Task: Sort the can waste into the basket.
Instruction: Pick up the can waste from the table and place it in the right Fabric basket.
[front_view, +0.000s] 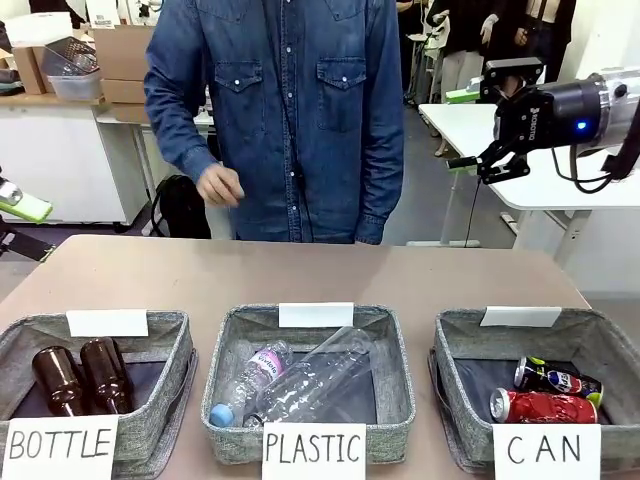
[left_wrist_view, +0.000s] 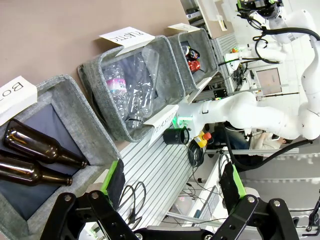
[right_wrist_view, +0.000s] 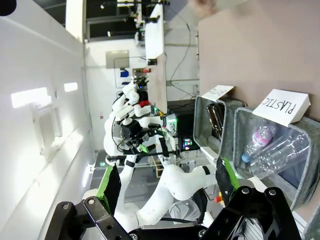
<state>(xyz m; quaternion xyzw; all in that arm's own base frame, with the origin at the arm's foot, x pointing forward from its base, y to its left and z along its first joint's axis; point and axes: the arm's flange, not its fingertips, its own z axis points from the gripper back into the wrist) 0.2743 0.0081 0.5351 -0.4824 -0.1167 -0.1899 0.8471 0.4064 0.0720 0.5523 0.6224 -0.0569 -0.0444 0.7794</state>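
Both hands, right (front_view: 487, 165) and left (left_wrist_view: 172, 182), hang wide and empty, since the red can (front_view: 543, 406) and dark can (front_view: 556, 379) far below the right one already lie in the CAN basket (front_view: 462, 345).

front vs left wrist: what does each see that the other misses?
Front alone: the person standing at the far side of the table, and the sign reading CAN.
Left wrist alone: the black cables lying beside the baskets.
Both: two brown bottles in the BOTTLE basket, clear plastic bottles, and the red can and dark can lying in the basket.
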